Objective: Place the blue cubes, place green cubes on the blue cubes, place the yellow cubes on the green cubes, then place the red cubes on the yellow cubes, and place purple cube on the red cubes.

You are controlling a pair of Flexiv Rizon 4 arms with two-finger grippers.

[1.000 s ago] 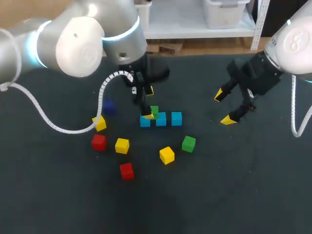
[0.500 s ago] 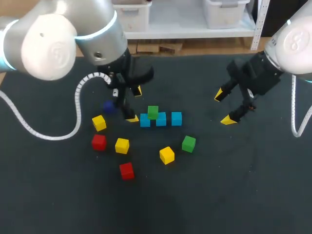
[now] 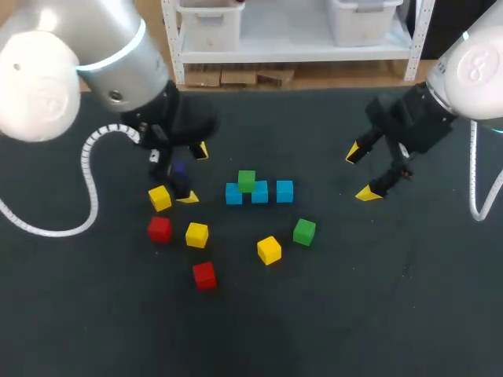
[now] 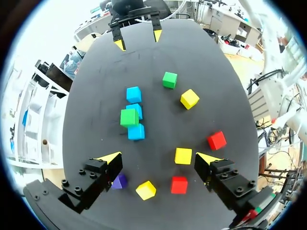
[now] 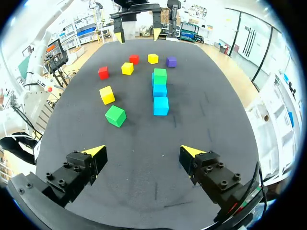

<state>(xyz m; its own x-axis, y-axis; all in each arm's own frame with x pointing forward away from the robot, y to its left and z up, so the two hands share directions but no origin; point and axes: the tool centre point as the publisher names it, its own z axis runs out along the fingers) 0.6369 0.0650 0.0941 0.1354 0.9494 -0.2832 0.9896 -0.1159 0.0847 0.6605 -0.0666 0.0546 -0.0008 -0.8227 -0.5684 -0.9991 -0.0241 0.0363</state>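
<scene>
At centre: green cube [image 3: 247, 181] atop row of three blue cubes [image 3: 284, 191].

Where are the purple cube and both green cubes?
purple cube [image 4: 119, 181], left wrist view, visible middle.
stacked green cube [image 3: 247, 178], head view, top face.
loose green cube [image 3: 305, 228], head view, top face.

The head camera hangs high behind the robot and looks down on the middle of the table [image 3: 330, 314] from well off, both side edges out of sight. The left wrist camera rides much nearer the surface over the table's left side. It looks out between the fingers of the left gripper [image 4: 158, 158], straight across to the right gripper [image 4: 137, 40] at the opposite side. The right wrist camera faces back the other way from the right side. All three take in the row of blue cubes [image 3: 259, 192] mid-table, and each wrist view catches the other arm's gripper.
</scene>
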